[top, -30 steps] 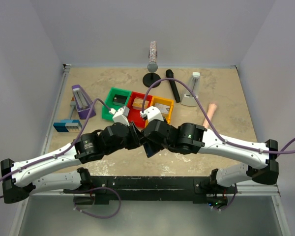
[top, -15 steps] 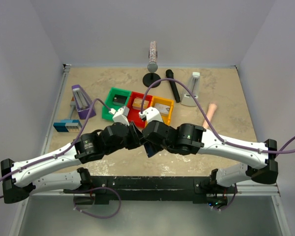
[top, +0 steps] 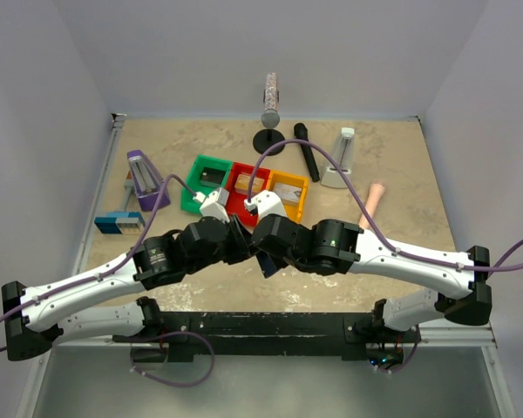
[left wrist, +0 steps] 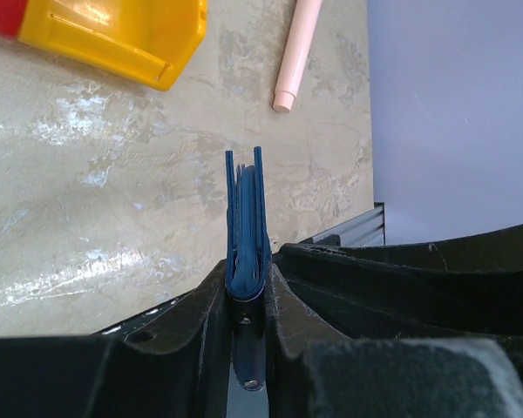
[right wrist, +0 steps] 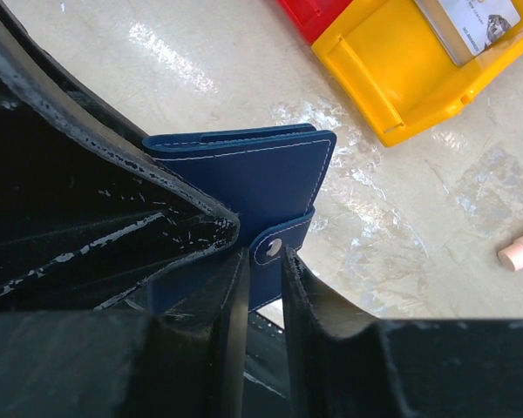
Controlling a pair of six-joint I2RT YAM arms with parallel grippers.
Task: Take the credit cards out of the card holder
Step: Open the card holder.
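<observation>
The card holder [left wrist: 247,218], a dark blue wallet folded closed, hangs above the table near its front edge, where the two arms meet [top: 263,261]. My left gripper [left wrist: 247,270] is shut on its folded spine, so I look along its edge. In the right wrist view the card holder [right wrist: 261,178] shows its flat cover and a strap with a metal snap [right wrist: 274,247]. My right gripper [right wrist: 263,252] is still closing on that strap tab. No credit cards show; the holder is closed.
Green [top: 207,181], red [top: 247,187] and yellow [top: 287,193] bins sit just beyond the grippers, with small boxes in them. A pink stick [top: 373,202] lies to the right. A black marker [top: 307,157], a stand [top: 270,139], a purple object [top: 142,180] and a blue-and-white gadget [top: 118,223] are farther off.
The right gripper's jaws have narrowed onto the strap, and its wrist has shifted slightly left. The left arm and the holder have stayed in place.
</observation>
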